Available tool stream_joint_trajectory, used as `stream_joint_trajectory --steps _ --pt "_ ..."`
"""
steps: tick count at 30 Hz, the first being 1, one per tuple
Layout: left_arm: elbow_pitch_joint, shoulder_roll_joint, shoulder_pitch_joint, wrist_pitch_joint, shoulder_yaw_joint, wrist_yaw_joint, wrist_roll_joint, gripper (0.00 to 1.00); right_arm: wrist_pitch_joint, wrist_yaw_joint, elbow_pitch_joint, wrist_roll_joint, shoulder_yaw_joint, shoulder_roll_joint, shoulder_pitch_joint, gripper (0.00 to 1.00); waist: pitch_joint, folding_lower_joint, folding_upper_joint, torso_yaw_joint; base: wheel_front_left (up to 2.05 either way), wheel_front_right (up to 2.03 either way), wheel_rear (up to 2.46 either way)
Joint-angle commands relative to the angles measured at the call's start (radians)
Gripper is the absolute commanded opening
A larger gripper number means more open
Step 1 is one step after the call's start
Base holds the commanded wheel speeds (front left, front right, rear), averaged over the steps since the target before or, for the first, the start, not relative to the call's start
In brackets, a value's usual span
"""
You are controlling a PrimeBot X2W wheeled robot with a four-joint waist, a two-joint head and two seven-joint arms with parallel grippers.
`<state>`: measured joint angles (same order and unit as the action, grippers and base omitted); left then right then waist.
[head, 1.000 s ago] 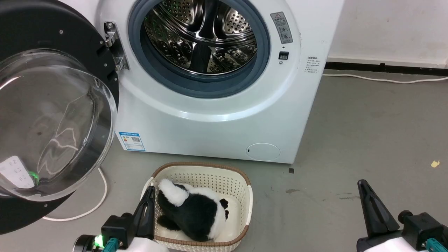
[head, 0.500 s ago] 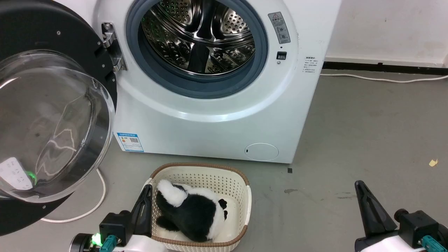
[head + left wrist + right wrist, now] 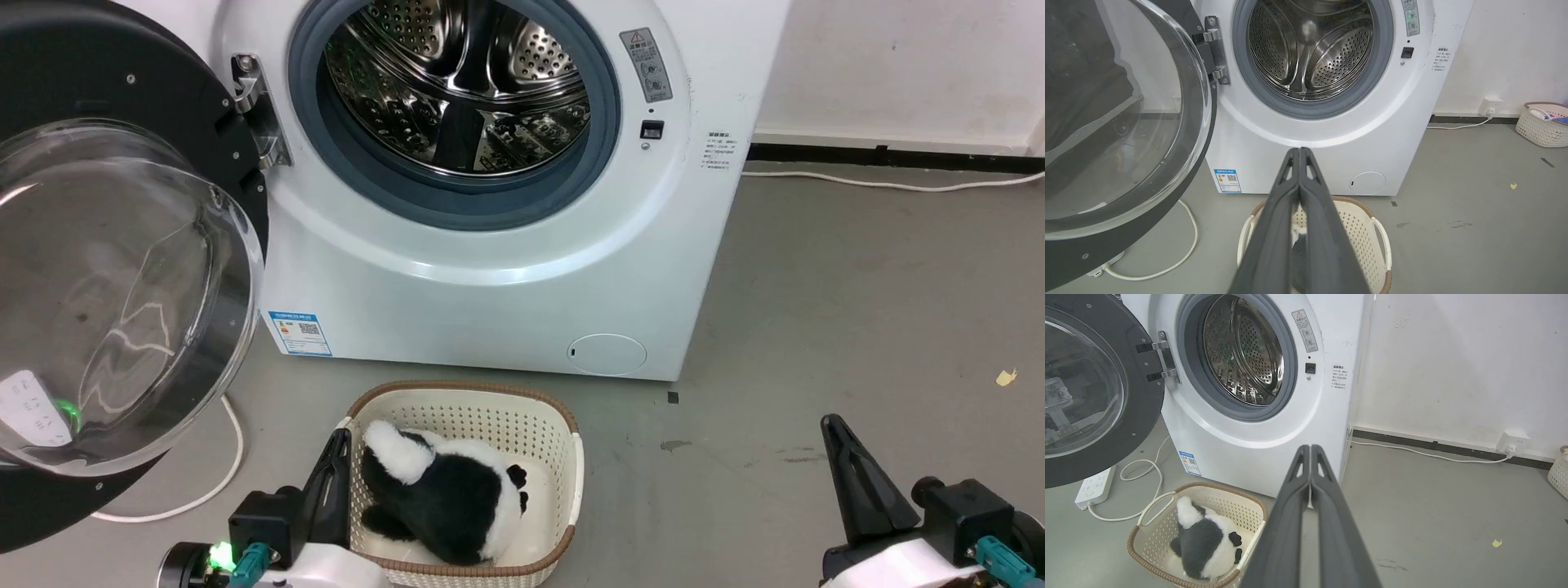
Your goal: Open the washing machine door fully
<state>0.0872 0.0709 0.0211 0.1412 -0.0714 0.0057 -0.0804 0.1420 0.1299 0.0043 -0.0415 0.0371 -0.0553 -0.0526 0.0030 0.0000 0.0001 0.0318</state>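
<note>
Washing machine [image 3: 490, 269] white; rubber ring [image 3: 384, 184] grey; drum [image 3: 408, 122] shiny steel, dotted with holes. Washing machine door [image 3: 122, 65], left of machine: glossy black, clear glass centre. Basket [image 3: 575, 465] before machine: cream lattice, brown rim. Plush toy [image 3: 457, 498] in it: black-and-white patches. Floor [image 3: 857, 286] grey. Label [image 3: 300, 332] on machine: blue.

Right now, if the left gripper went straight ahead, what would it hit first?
Probably the washing machine's white front, just below the drum opening, passing over the basket; depth is unclear.
</note>
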Motion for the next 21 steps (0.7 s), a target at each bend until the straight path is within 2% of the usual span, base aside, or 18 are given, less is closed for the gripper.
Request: stream_joint_trajectory --steps 1,21 --pt "-0.008 -0.006 -0.009 -0.004 0.006 -0.003 0.011 0.00 -0.005 0.000 -0.001 0.008 -0.002 0.002 0.011 0.00 0.000 0.0000 -0.0001 0.000 0.00 0.00 0.00" --pt "-0.034 -0.011 -0.013 -0.049 0.027 -0.004 0.034 0.00 -0.050 0.001 -0.002 0.019 -0.014 0.003 0.025 0.00 -0.001 0.0000 -0.0001 -0.011 0.00 0.00 0.00"
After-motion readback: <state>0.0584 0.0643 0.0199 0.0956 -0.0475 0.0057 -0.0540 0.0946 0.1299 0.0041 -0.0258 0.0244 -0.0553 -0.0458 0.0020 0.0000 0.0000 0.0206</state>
